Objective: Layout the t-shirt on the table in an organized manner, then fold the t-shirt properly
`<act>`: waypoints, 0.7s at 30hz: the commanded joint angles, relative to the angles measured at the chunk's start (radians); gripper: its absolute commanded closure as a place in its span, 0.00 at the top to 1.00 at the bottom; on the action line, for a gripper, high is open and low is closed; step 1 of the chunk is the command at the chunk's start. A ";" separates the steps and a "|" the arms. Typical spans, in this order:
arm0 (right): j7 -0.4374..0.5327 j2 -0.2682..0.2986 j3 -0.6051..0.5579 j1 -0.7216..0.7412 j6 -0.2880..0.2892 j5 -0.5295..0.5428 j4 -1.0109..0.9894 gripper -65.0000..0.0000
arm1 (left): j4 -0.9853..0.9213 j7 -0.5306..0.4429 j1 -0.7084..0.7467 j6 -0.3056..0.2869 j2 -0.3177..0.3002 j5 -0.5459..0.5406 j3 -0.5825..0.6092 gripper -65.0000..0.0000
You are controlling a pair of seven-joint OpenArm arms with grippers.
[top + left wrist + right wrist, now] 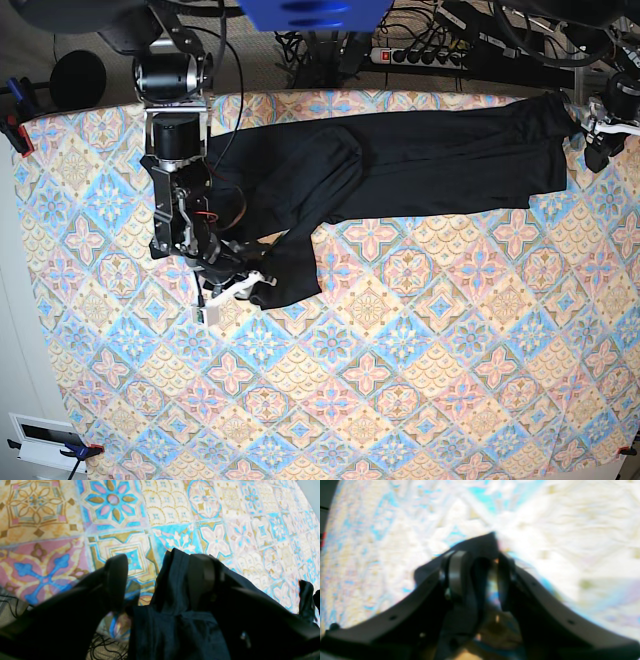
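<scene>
Black shirt (420,160) stretched in a long band along the far edge of the table (400,400), lying between the two claws. Right claw (232,287) part open at the shirt's corner, fabric not yet pinched between its fingers (456,575) in the wrist view, which is blurred. From that claw, a narrow strip of cloth running up and away toward the bunched middle of the shirt. Left claw (590,125) at the table's far corner, above the shirt's other end. In its wrist view, jaws standing wide apart, cloth lying on the table beyond one finger (202,577), the other finger (116,577) bare with patterned table showing in the gap. That does not count as a grip. Beyond the left claw, table edge close by, with cables and floor just past it. Near side of both claws: wide bare tablecloth, free of anything, reaching to the near edge. Between the claws, shirt's lower hem running roughly straight, its upper edge close to the far table rim.
</scene>
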 commanded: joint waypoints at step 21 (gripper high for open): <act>0.014 0.024 -0.009 0.022 0.013 0.014 0.012 0.31 | 0.015 -0.024 -0.003 -0.002 -0.023 -0.021 -0.004 0.58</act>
